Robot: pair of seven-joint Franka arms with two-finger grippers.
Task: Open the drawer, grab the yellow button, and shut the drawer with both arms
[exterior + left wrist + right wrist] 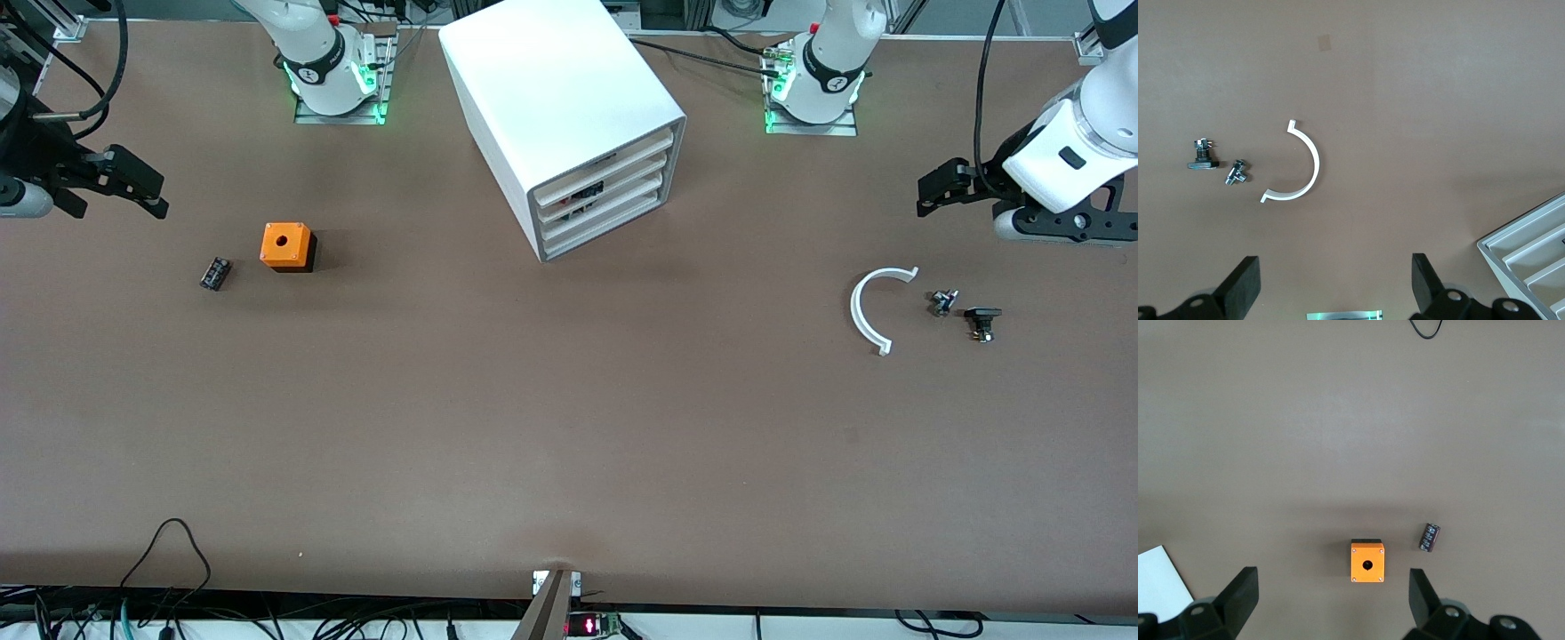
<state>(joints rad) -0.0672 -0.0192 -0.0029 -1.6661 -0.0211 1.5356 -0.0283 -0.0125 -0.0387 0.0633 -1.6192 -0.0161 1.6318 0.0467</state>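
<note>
A white box cabinet with a grey front frame [569, 116] stands on the brown tabletop [569, 444] between the two arm bases, turned at an angle. Its four shallow white plastic tray drawers [605, 200] sit stacked and pushed in. Small dark parts show through the front of one of the upper drawers, but the button itself cannot be made out.

Toward the right arm's end of the tabletop from the cabinet sits an orange cube with a round hole in its top [286, 246]. A small flat black part [215, 273] lies just beside the cube, still farther from the cabinet.

Toward the left arm's end from the cabinet lies a white curved plastic half-ring [876, 307]. Near it, farther from the cabinet, are a small silver metal fitting [942, 302] and a small black part with a metal stud [981, 322].

The left end effector [1336, 287] hangs over the tabletop near the half-ring, its fingers spread wide apart and holding nothing. The right end effector [1333, 603] hangs over the tabletop near the orange cube, its fingers likewise wide apart and empty.
</note>
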